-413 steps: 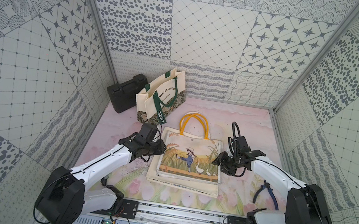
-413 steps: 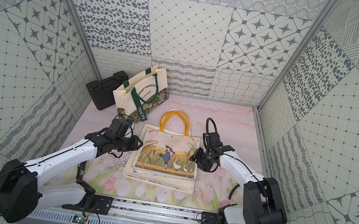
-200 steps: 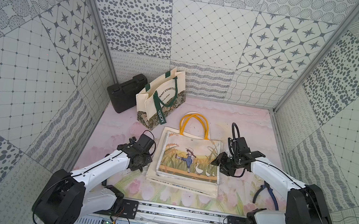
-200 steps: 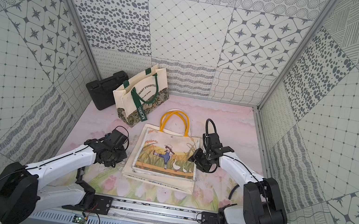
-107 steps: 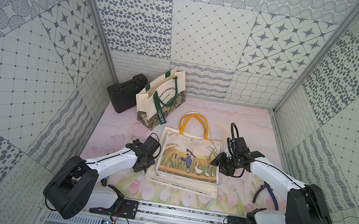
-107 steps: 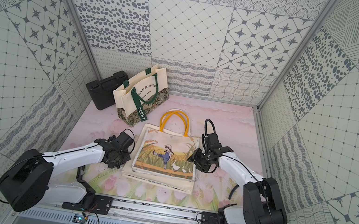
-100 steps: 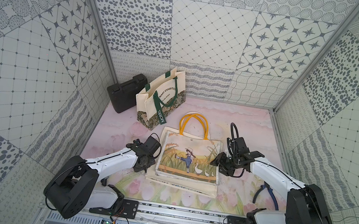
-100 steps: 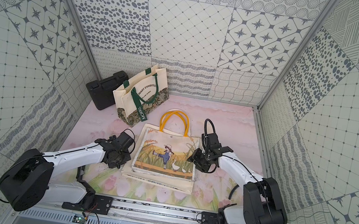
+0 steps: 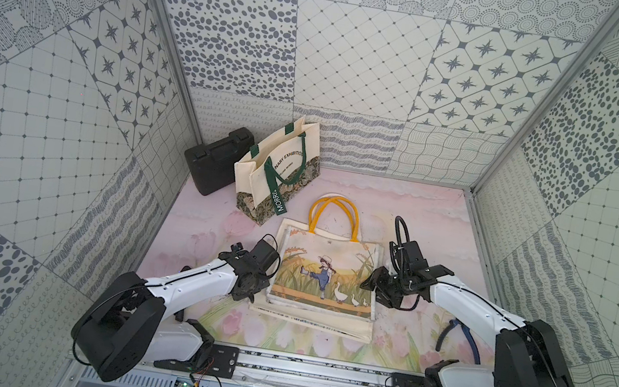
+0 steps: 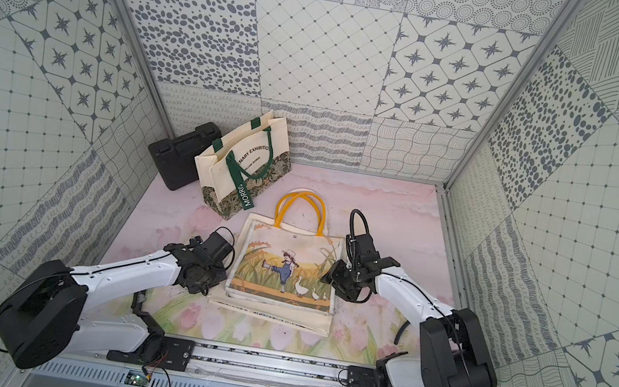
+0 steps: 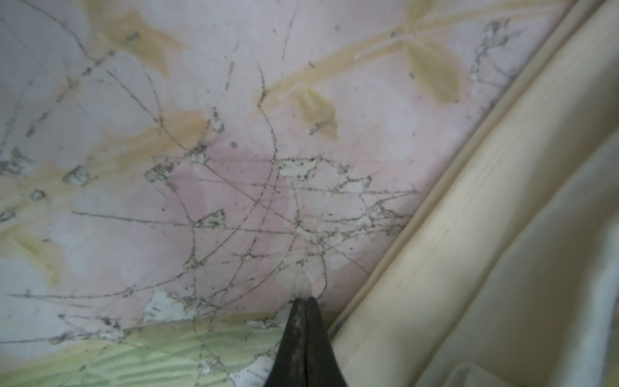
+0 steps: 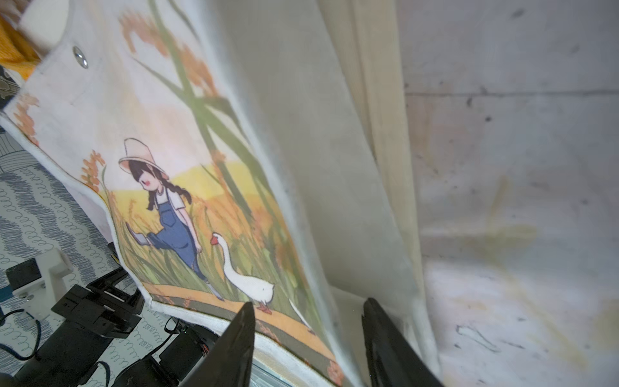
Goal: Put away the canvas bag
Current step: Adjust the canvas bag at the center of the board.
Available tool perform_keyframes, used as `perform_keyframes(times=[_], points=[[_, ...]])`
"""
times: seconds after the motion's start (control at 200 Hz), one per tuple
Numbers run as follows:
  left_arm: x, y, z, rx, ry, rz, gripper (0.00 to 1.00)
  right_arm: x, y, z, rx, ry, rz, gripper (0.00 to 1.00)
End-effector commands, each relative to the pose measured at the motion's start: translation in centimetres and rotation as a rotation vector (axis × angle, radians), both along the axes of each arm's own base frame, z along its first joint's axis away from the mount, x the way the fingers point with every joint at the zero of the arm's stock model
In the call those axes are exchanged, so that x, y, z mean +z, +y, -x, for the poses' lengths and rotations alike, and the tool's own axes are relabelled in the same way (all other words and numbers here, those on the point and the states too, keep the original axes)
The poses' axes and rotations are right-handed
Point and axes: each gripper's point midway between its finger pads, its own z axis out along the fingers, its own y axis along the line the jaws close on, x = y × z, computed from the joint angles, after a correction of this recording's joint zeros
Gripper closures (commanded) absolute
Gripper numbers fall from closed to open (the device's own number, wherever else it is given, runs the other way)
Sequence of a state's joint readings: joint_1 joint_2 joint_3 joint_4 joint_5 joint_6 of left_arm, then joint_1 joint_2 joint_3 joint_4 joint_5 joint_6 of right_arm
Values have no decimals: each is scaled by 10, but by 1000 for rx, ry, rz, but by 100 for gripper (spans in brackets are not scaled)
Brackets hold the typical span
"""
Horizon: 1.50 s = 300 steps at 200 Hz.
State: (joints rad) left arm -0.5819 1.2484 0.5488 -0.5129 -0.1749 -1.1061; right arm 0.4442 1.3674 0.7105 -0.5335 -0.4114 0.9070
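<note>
Just beside opposite canvas bag (image 9: 324,272) edges: left tool (image 11: 303,301), right tool (image 12: 308,306).

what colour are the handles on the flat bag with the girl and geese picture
Yellow-orange handles, seen best in a top view.

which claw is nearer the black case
Left. The left claw sits beside the goose bag, on the black case side; the right claw is across the bag, farther away.
</note>
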Motion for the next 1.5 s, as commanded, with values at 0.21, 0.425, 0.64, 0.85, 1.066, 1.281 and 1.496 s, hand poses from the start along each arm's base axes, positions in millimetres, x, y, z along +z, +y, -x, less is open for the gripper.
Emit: perform_keyframes(times=[0.21,0.425,0.64,0.85,1.066,1.281,1.496], points=[[1,-22,14,-26,46,90,100,0,17,7,11,-4,-37,47],[2,-25,13,-29,40,94,100,1,27,8,-6,12,-83,47],[1,-26,14,-31,42,95,100,-1,30,11,-56,43,-132,53],[0,-26,15,-35,41,93,100,-2,26,12,-84,47,-121,66],[-1,-26,14,-36,38,95,100,6,33,8,-145,53,-208,84],[-1,-26,14,-40,38,93,100,26,37,-3,-186,16,-290,84],[-2,-26,14,-41,38,94,100,25,42,-5,-188,35,-328,84]])
